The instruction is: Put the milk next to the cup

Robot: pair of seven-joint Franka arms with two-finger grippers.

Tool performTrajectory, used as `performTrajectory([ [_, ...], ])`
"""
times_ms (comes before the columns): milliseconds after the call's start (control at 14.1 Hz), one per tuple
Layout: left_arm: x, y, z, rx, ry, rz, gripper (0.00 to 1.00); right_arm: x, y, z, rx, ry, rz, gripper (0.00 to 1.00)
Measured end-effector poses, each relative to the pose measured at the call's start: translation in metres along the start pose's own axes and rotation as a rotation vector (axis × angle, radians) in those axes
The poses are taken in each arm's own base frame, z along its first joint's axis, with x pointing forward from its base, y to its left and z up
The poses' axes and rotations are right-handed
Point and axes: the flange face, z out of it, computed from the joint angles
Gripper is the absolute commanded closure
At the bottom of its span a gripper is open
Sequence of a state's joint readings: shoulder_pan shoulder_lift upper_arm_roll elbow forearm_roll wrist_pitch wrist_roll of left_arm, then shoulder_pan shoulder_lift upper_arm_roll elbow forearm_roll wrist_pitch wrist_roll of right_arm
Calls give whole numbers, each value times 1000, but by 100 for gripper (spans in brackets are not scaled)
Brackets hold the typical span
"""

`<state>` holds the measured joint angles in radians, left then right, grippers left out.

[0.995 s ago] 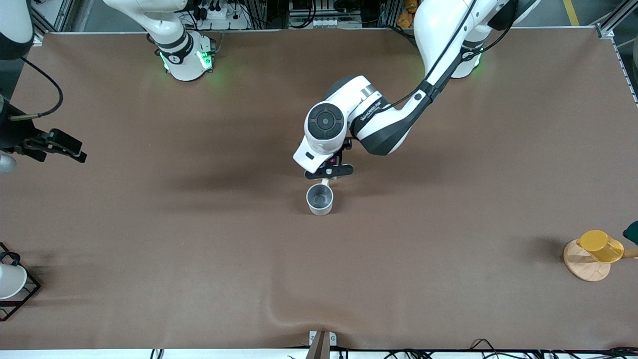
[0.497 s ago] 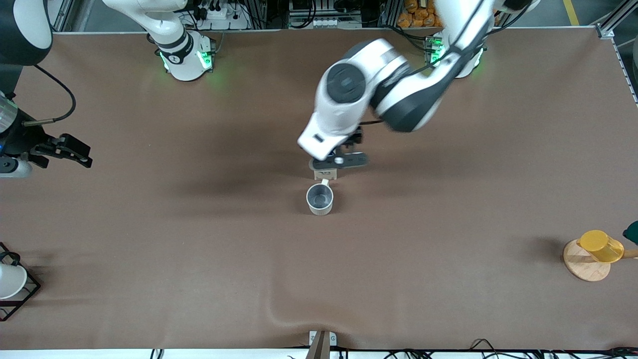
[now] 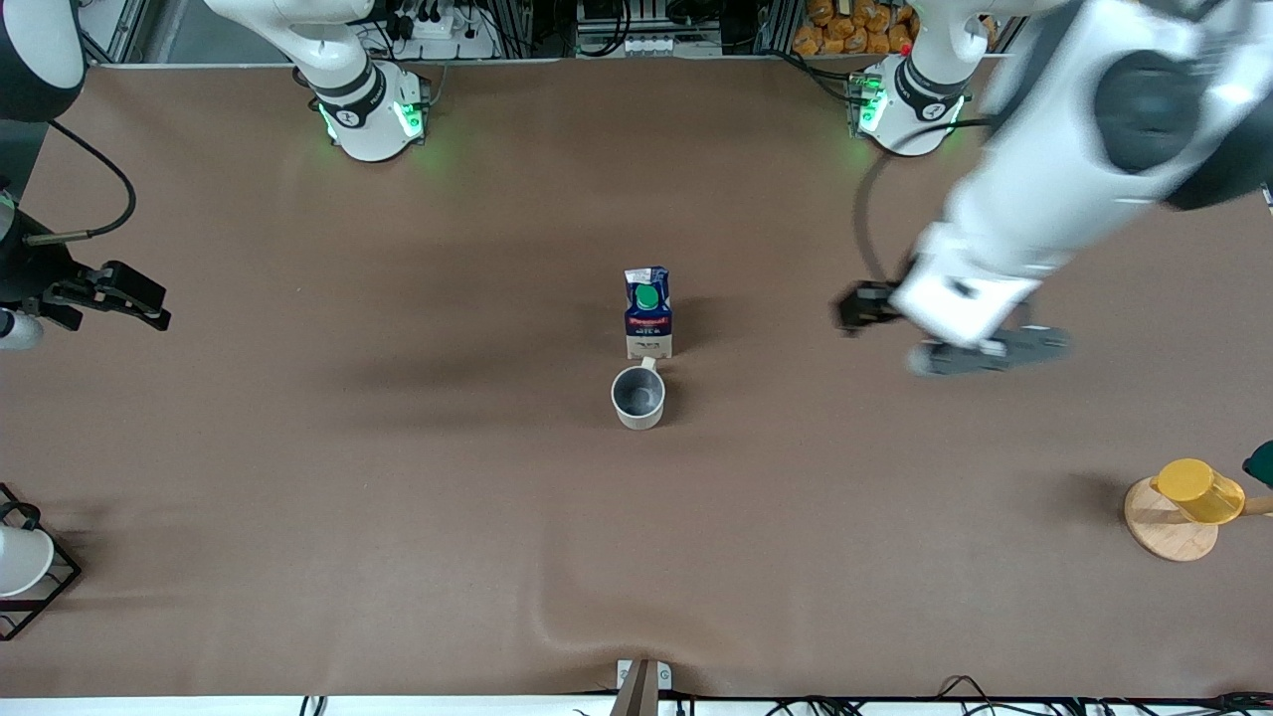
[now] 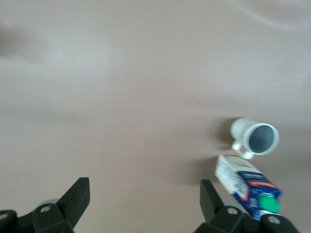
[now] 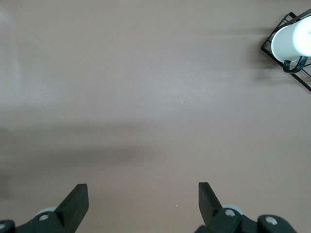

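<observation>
The milk (image 3: 648,313), a dark blue carton with a green cap, stands upright mid-table, right beside the beige cup (image 3: 637,397) and a little farther from the front camera. Both show in the left wrist view: milk (image 4: 249,186), cup (image 4: 255,136). My left gripper (image 3: 980,353) is open and empty, up in the air over bare table toward the left arm's end; it also shows in its own wrist view (image 4: 145,201). My right gripper (image 3: 109,296) is open and empty, waiting over the right arm's end of the table; it also shows in its own wrist view (image 5: 143,204).
A yellow cup (image 3: 1198,489) hangs on a wooden mug stand with a round base near the left arm's end. A white cup in a black wire frame (image 3: 22,562) sits at the right arm's end, also in the right wrist view (image 5: 291,41).
My left gripper has let go of the milk, risen and swung away toward the left arm's end. The milk now stands uncovered beside the cup. The right arm has barely moved.
</observation>
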<state>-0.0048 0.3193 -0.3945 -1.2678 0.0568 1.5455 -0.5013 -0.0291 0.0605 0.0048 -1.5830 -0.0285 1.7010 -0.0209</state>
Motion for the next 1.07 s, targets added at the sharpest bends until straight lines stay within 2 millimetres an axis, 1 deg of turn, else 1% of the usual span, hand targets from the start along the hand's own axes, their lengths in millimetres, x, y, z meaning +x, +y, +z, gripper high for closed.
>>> performTrajectory([
  [71, 7, -27, -7, 6, -5, 16, 0, 0, 1, 0, 0, -1, 1, 0],
  [142, 10, -50, -12, 14, -15, 20, 0, 0, 1, 0, 0, -4, 2, 0],
  [213, 10, -67, -17, 21, -25, 15, 0, -1, 1, 0, 0, -7, 2, 0],
  [355, 8, -90, -26, 32, -35, 20, 0, -1, 4, 0, 0, -10, 6, 0],
  [497, 7, -105, -33, 36, -33, 40, 0, -2, 8, 0, -1, -13, 14, 0],
  [639, 5, -117, -38, 42, -36, 39, 0, -2, 11, 1, 0, -18, 19, 0],
  [1066, -6, -136, -43, 63, -45, 54, 0, -3, 15, 2, 1, -26, 27, 0],
])
